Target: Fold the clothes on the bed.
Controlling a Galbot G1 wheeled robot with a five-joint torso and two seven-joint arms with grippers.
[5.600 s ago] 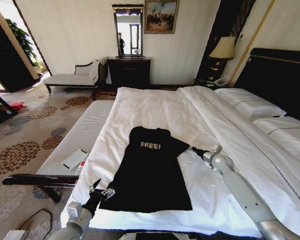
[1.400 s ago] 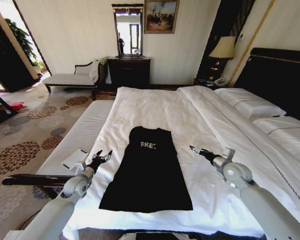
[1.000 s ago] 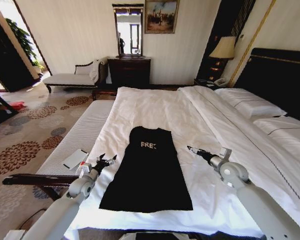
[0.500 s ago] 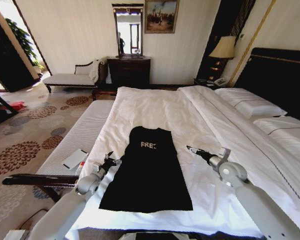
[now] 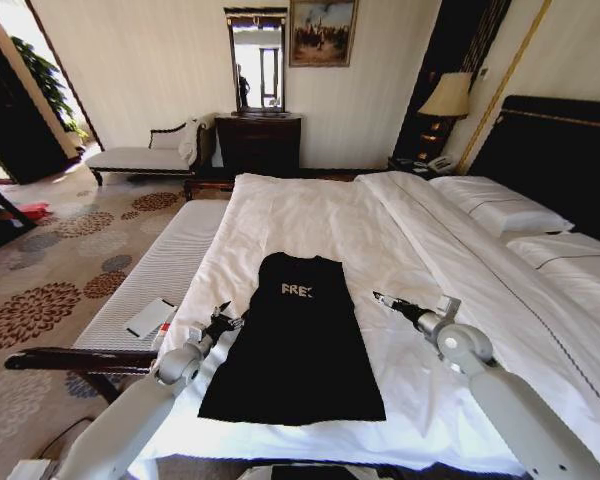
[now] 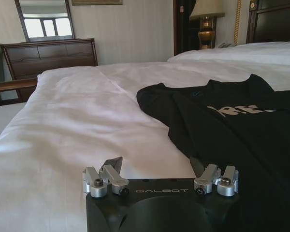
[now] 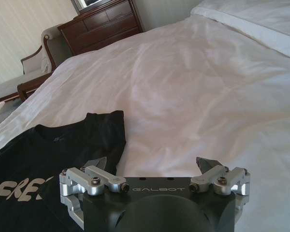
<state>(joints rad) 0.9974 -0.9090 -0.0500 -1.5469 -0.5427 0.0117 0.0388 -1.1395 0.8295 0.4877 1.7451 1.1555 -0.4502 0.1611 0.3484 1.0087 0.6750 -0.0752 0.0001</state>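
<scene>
The black short-sleeved top (image 5: 297, 340) lies flat on the white duvet of the bed (image 5: 310, 215), near the foot end and well short of the pillows (image 5: 500, 205); its neckline points toward the far side of the bed, its hem toward the robot, and pale lettering runs across its chest; the side of the top toward the headboard is folded in over the chest, covering the end of the lettering.

The left gripper (image 5: 223, 320) sits at the top's left edge, about level with the waist, over the duvet where white sheet meets black fabric; its fingers stand wide apart and hold nothing; in the left wrist view the left gripper (image 6: 160, 170) has one fingertip over bare sheet and the other over the black cloth, with the top (image 6: 222, 121) spreading away beyond it.

The right gripper (image 5: 382, 298) is on the opposite side of the top, just beside its folded edge at chest level, over white duvet; its fingers are also spread wide and empty; in the right wrist view the right gripper (image 7: 152, 166) has one fingertip over the top (image 7: 48, 154) near the shoulder and the other over plain sheet.

Beyond the top's left edge, off the bed, a padded bench (image 5: 145, 275) runs alongside the mattress.
</scene>
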